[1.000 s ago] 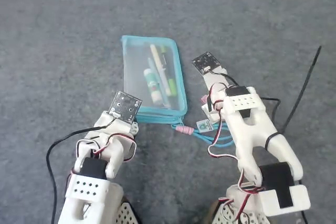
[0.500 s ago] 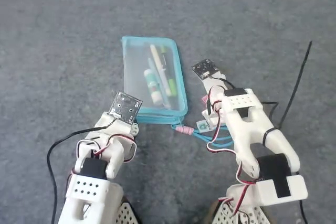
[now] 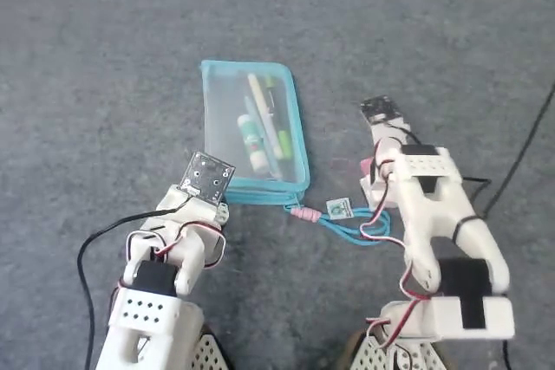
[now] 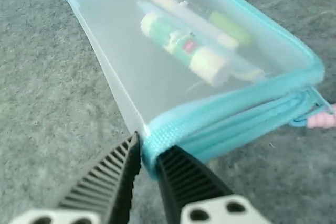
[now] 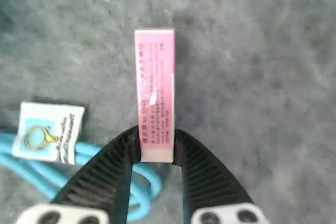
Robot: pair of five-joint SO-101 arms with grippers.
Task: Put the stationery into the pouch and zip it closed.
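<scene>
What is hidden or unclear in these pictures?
- High view: eraser, mostly hidden under the right gripper.
- Left wrist view: pouch, far end cut off by the frame edge; one corner covered by the left gripper.
- Both views: zip, open or shut, too fine to tell.

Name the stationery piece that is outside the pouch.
The pink eraser, gripped in the right claw. The glue stick and pens all lie inside the pouch.

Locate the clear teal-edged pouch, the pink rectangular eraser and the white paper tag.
Clear teal-edged pouch (image 3: 222,119), high view, bare clear panel.
Pink rectangular eraser (image 5: 154,88), right wrist view, printed face.
White paper tag (image 3: 338,208), high view, its middle.
</scene>
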